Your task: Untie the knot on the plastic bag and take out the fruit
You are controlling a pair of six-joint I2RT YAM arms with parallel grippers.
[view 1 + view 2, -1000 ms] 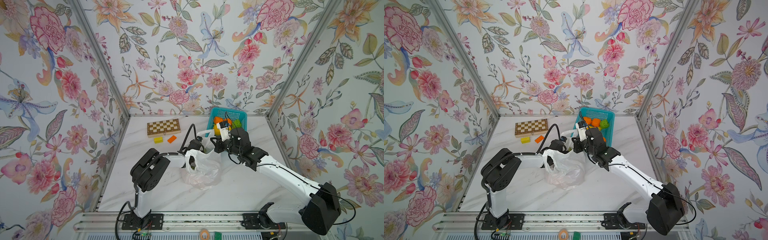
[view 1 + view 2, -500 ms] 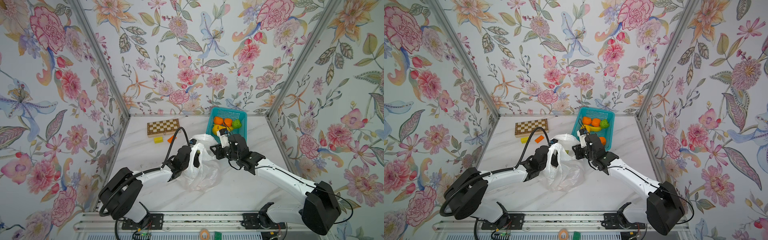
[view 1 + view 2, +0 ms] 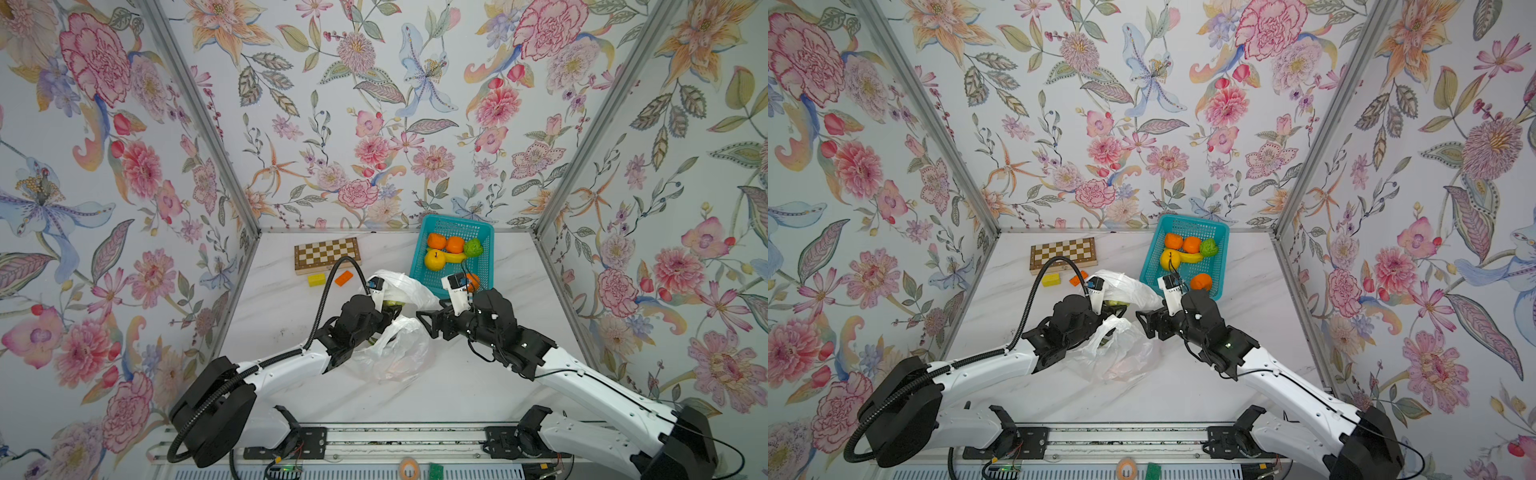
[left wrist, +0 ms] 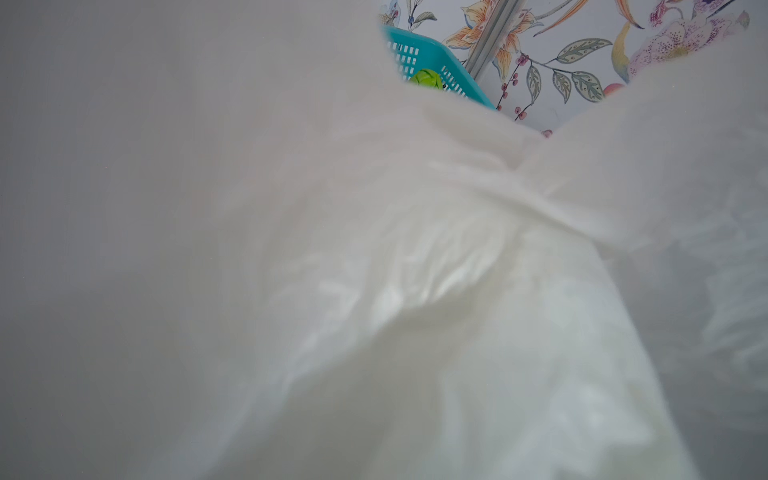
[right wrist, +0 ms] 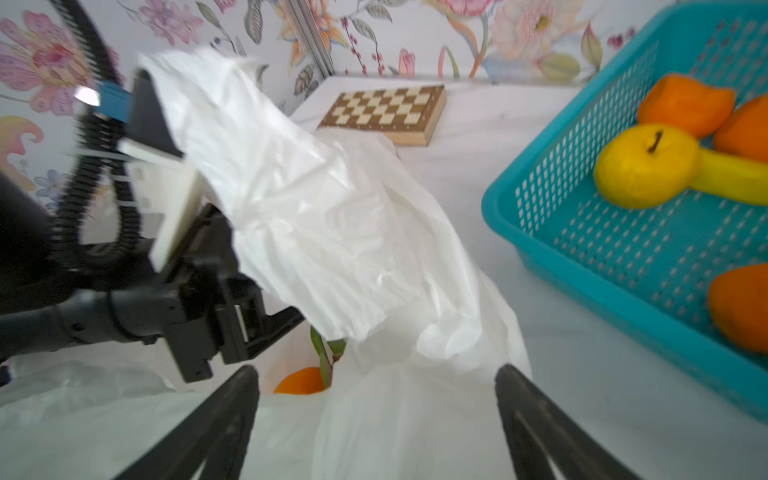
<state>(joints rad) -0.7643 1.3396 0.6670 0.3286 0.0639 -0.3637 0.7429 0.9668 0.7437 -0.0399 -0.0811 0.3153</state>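
Note:
The plastic bag lies open mid-table in both top views, its upper flap draped over my left wrist. No knot shows. My left gripper reaches into the bag's mouth, and film hides its jaws. White film fills the left wrist view. My right gripper stands open just right of the bag's mouth, with nothing held. An orange fruit and green leaves show inside the bag. Oranges, a yellow apple and a green fruit lie in the teal basket.
A banana lies in the basket, and another orange sits at the basket's near end. A chessboard, a yellow block and an orange block lie at the back left. Flowered walls close in three sides.
My right gripper has gone from shut to open and drawn back from the basket toward the bag. An orange now shows more fully at the basket's near end. My left arm has risen and stretched out.

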